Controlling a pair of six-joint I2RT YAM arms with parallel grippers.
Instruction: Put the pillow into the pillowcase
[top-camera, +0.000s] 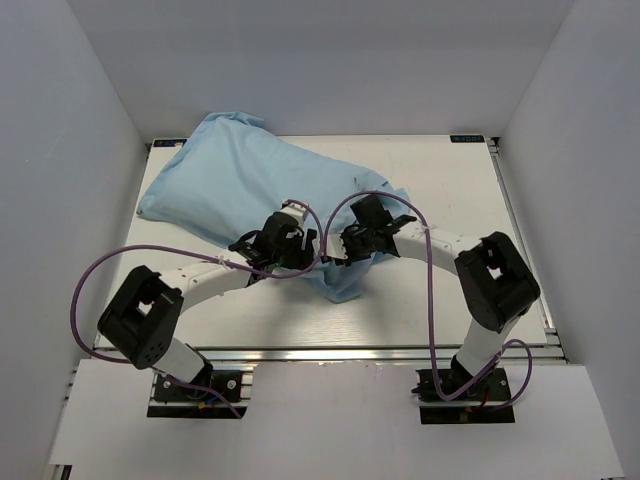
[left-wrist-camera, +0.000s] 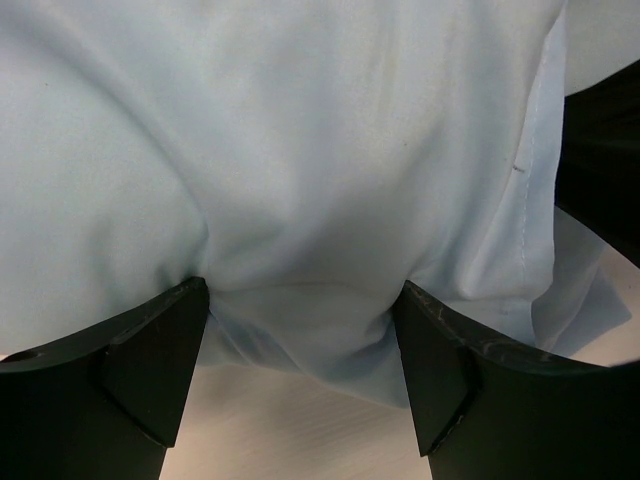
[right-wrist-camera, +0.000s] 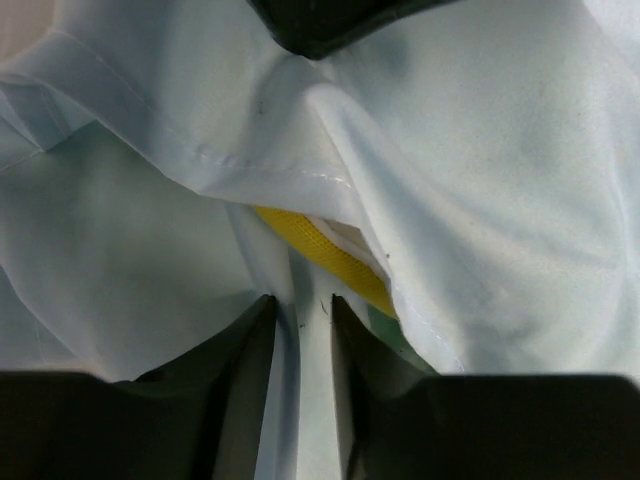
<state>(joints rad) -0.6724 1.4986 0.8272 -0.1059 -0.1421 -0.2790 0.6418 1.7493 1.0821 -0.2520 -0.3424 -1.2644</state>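
The light blue pillowcase (top-camera: 230, 180) lies bulging across the table's left and middle, its loose mouth end hanging toward the front. Of the pillow, only a strip of yellow band (right-wrist-camera: 320, 250) shows, under the case's hemmed edge. My left gripper (top-camera: 285, 240) holds its jaws wide, and a thick cloth-covered bulge of the pillowcase (left-wrist-camera: 300, 200) sits pressed between both fingertips (left-wrist-camera: 300, 300). My right gripper (right-wrist-camera: 302, 305) is nearly closed, with a fold of pillowcase cloth (right-wrist-camera: 310, 400) filling the narrow gap. A bit of mint green lining (right-wrist-camera: 395, 330) shows beside it.
The two grippers meet close together at the case's front end (top-camera: 340, 280). The white table (top-camera: 450, 200) is bordered by white walls on three sides. Purple cables (top-camera: 90, 290) loop beside both arms.
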